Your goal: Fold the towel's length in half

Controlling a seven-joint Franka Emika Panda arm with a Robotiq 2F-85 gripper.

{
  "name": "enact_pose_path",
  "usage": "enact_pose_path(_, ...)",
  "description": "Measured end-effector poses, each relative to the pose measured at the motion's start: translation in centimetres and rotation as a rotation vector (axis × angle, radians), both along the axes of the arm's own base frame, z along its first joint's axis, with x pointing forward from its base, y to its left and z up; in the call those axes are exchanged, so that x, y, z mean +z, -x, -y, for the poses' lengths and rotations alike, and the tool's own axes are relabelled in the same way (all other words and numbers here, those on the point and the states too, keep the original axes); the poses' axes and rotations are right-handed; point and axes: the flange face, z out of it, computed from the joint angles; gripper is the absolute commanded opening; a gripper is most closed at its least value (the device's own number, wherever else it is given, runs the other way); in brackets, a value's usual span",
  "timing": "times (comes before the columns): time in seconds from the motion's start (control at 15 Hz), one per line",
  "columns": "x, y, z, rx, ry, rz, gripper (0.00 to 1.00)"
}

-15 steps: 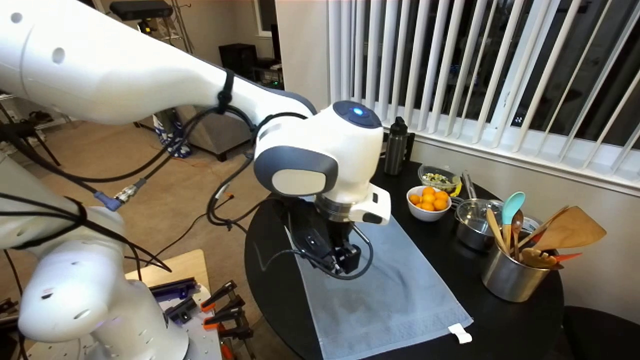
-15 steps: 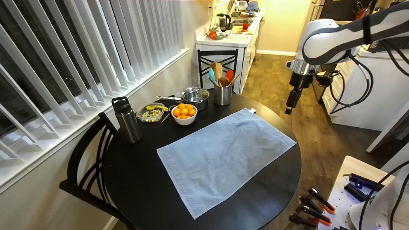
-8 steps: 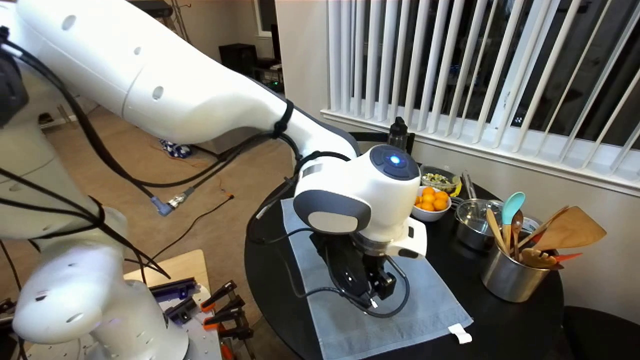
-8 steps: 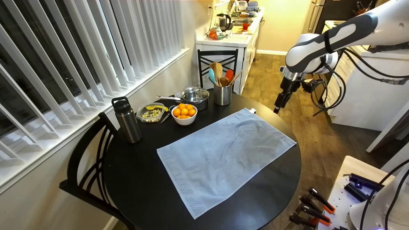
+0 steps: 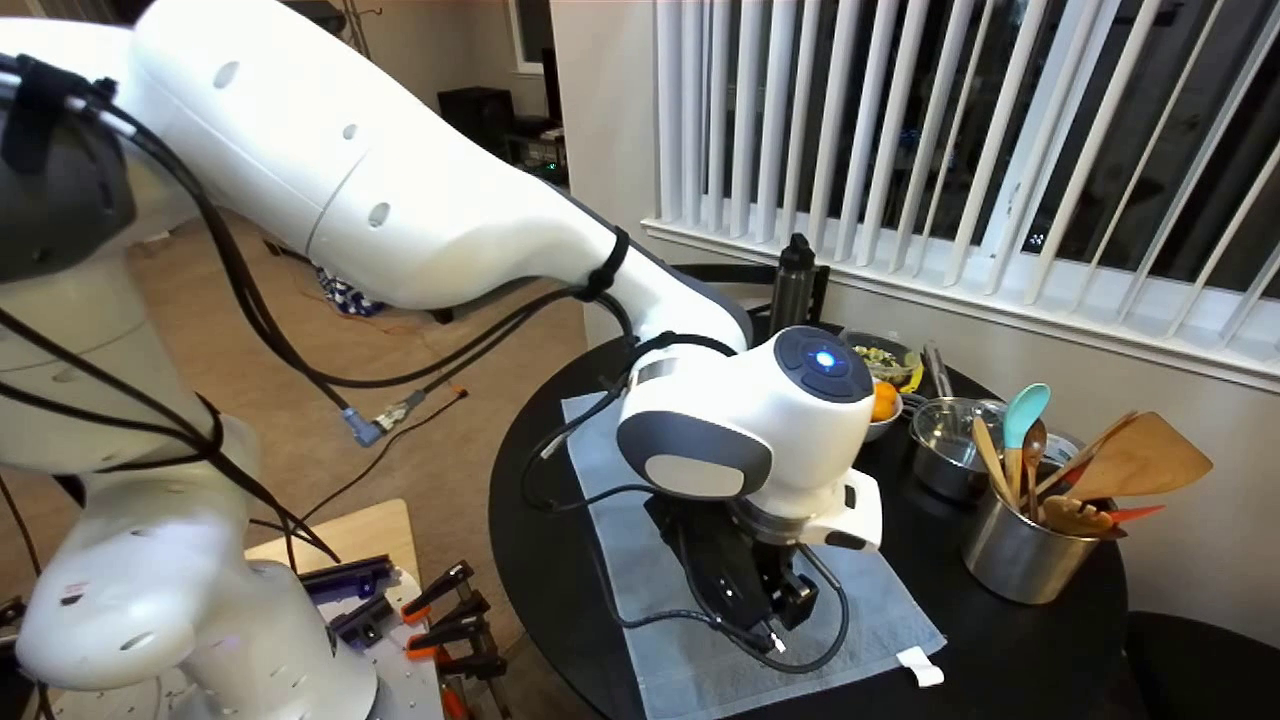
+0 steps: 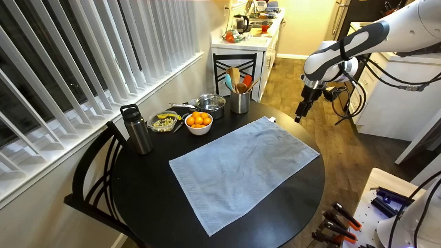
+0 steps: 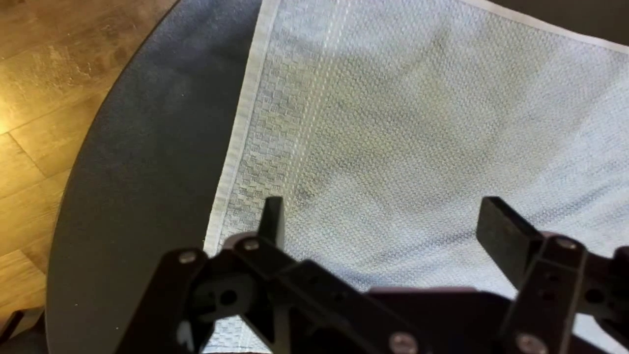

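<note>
The pale blue-grey towel [image 6: 241, 165] lies flat and unfolded on the round black table. Its white tag [image 5: 920, 667] sticks out at one corner of a short end. My gripper [image 6: 297, 119] hangs in the air near that tagged end, pointing down, apart from the towel. In an exterior view its body [image 5: 790, 600] covers part of the towel, and its fingertips are hidden there. In the wrist view the gripper [image 7: 383, 204] is open and empty over the towel [image 7: 403, 123]. The left fingertip shows over the towel's woven end band, the right one over its inner part.
A white bowl of oranges [image 6: 198, 129], a lidded pot [image 6: 211, 105], a utensil holder [image 6: 240, 102], a plastic food container [image 6: 162, 122] and a steel bottle [image 6: 139, 134] stand along the window side. The table edge [image 7: 98, 113] curves close beyond the towel's short end.
My arm has come down and travelled over the towel towards its tagged end, with only a small shift in the last half second. The towel has not moved.
</note>
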Motion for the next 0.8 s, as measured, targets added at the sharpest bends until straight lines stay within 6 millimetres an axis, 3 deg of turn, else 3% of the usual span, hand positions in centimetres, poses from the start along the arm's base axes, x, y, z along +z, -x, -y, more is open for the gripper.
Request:
enact_pose_path(0.2,-0.2,-0.3,0.0,-0.016,-0.015,0.005,1.0)
enact_pose_path(0.33,-1.0,-1.7,0.9,-0.086,-0.061,0.026,1.0)
enact_pose_path(0.8,-7.1,-7.7,4.9,-0.263,-0.036,0.096,1.0)
